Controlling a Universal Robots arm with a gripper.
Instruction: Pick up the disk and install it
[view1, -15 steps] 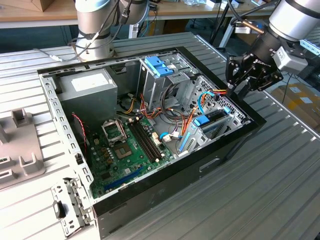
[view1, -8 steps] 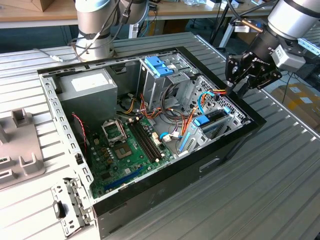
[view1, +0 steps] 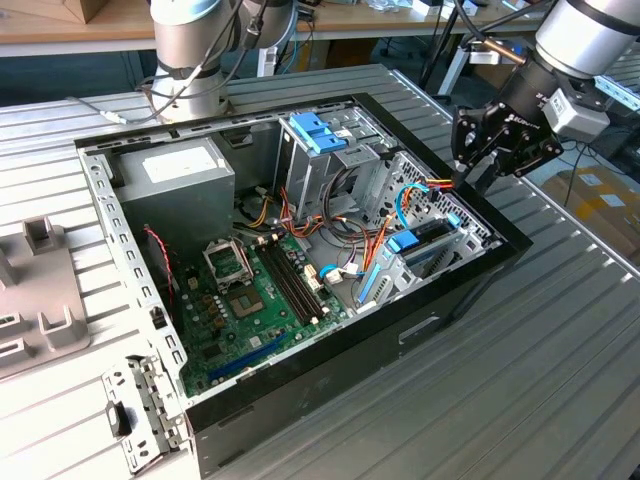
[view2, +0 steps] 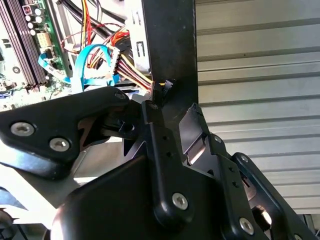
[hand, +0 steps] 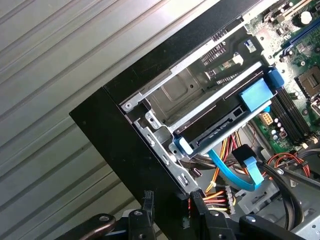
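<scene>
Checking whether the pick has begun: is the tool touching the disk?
Apart. In the exterior view the tool hangs over the case's black rim, while the disk sits in its bay inside the case, with open space between them.

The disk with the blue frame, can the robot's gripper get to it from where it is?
Probably yes. The disk sits in its metal bay at the corner of the open computer case, uncovered from above. The gripper hangs over the case's black rim, back from that corner. Loose cables lie beside the bay, not over it.
</scene>
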